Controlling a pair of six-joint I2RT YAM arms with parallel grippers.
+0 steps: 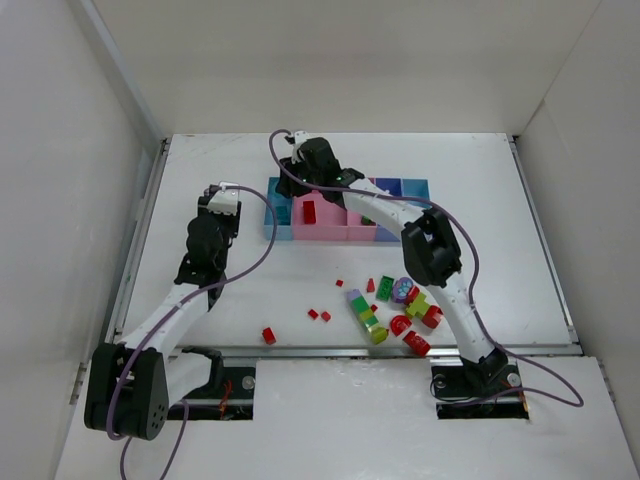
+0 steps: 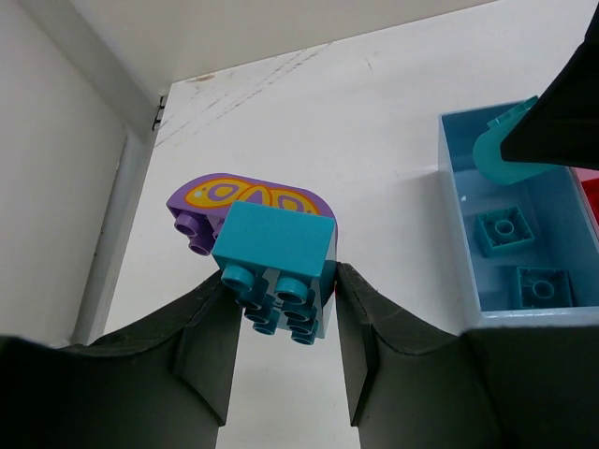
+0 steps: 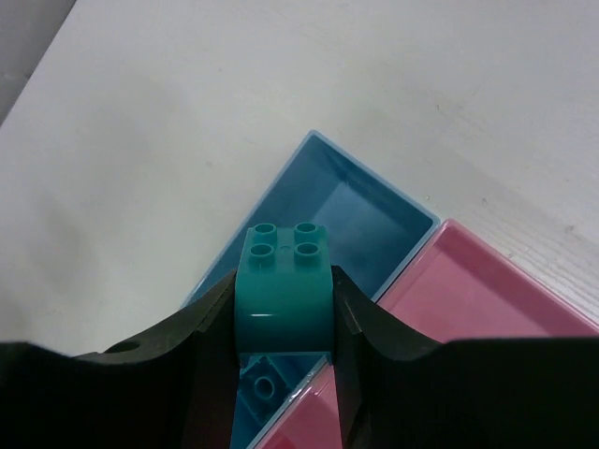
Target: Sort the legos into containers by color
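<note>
My left gripper (image 2: 285,313) is shut on a stacked cluster: a teal brick (image 2: 274,243) joined to a purple curved piece with yellow markings (image 2: 245,196). In the top view my left gripper (image 1: 222,200) hangs just left of the bin row. My right gripper (image 3: 284,309) is shut on a teal curved brick (image 3: 284,285) and holds it above the leftmost light blue bin (image 3: 360,201). In the top view my right gripper (image 1: 303,168) is over that bin (image 1: 272,222). Two teal bricks (image 2: 504,230) lie in the bin. A red brick (image 1: 309,211) lies in the wide pink bin (image 1: 325,232).
Loose legos lie on the table in front of the bins: a red brick (image 1: 268,335), tiny red singles (image 1: 313,314), a multicolour stack (image 1: 366,315), a green brick (image 1: 386,286), a purple round piece (image 1: 403,290) and red pieces (image 1: 416,343). White walls enclose the table.
</note>
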